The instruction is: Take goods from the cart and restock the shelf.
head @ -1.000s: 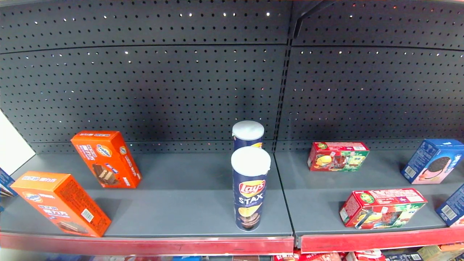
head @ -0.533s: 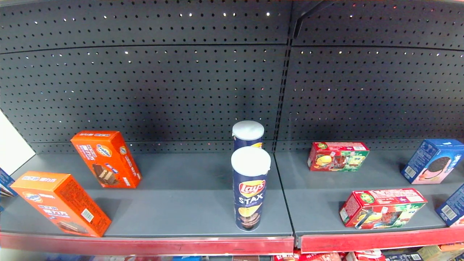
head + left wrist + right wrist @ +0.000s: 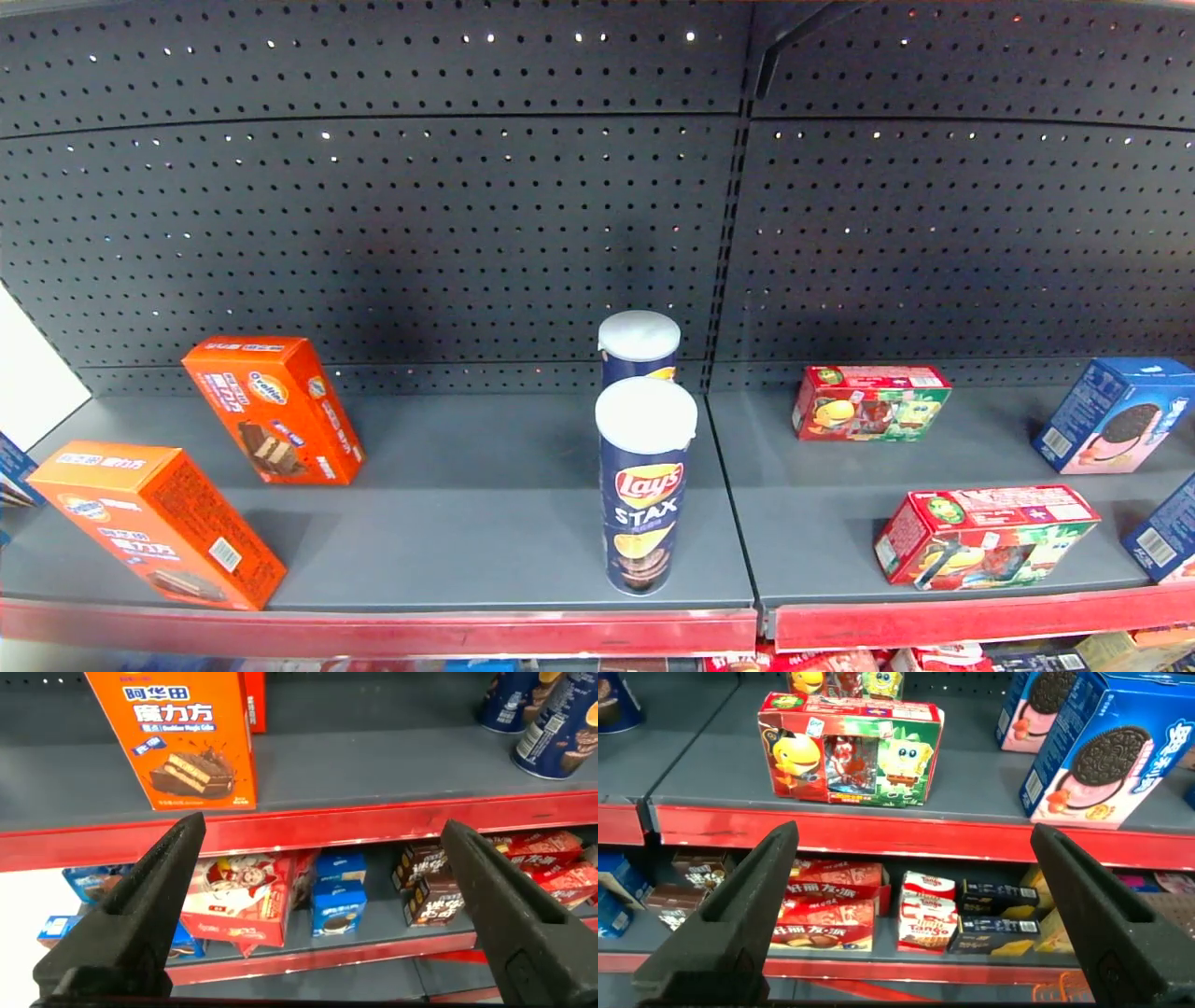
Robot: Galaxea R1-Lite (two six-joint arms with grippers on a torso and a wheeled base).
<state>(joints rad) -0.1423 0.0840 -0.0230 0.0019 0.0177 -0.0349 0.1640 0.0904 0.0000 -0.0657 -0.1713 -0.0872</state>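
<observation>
Wide open and empty at left end effector (image 3: 322,831) and right end effector (image 3: 915,835). Facing matte grey metal shelf (image 3: 467,523) with cylindrical chip can (image 3: 644,504), rectangular orange cardboard box (image 3: 154,523).

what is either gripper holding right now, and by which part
Nothing is held: the left gripper and the right gripper both stand open and empty.

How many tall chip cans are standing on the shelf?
2. The front chip can stands near the front edge of the shelf. The back chip can stands right behind it, partly covered. Another could be hidden behind them.
</observation>
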